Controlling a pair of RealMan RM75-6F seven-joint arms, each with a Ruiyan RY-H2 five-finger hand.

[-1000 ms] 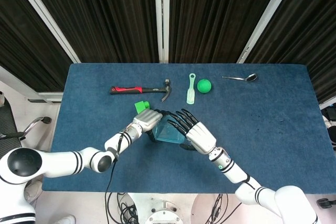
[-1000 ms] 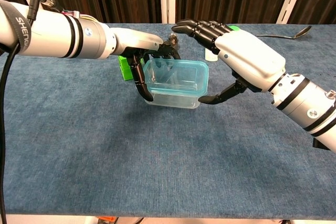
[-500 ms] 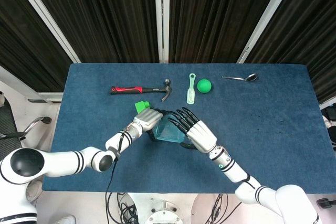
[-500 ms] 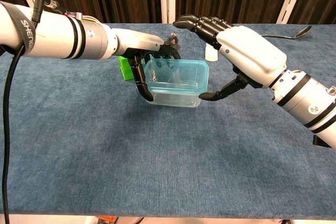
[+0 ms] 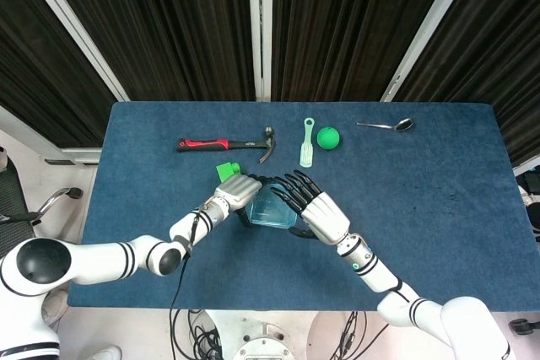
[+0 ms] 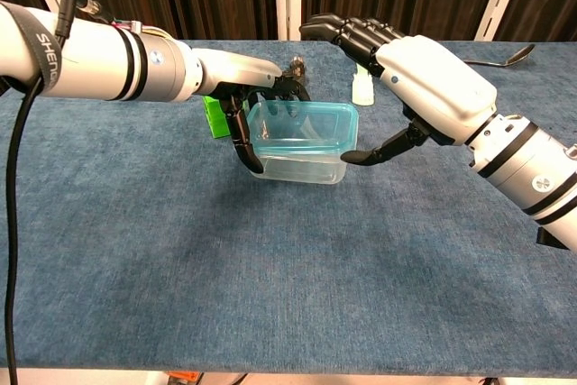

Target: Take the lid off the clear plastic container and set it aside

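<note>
The left robot hand grips the left end of the clear rectangular plastic container with its pale turquoise lid, dark fingers curled down over the container's near-left corner and others hooked over its far rim. The right robot hand is spread wide just right of the container: its thumb reaches in low to the container's right wall, whether touching cannot be told, while the other fingers arch above the lid without gripping anything. The lid sits on the container, which rests on the counter.

From overhead, the container lies near the middle of the counter, between the left hand and the right hand. A bright green block stands just beyond the container's left end. Farther behind the container lie a claw hammer with a red and black handle, a pale green plastic spatula, and a green ball just beside the spatula. A metal spoon lies well off toward the back right.

The counter is covered in dark blue carpet-like fabric. Behind it hang black pleated curtains crossed by white frame bars.
</note>
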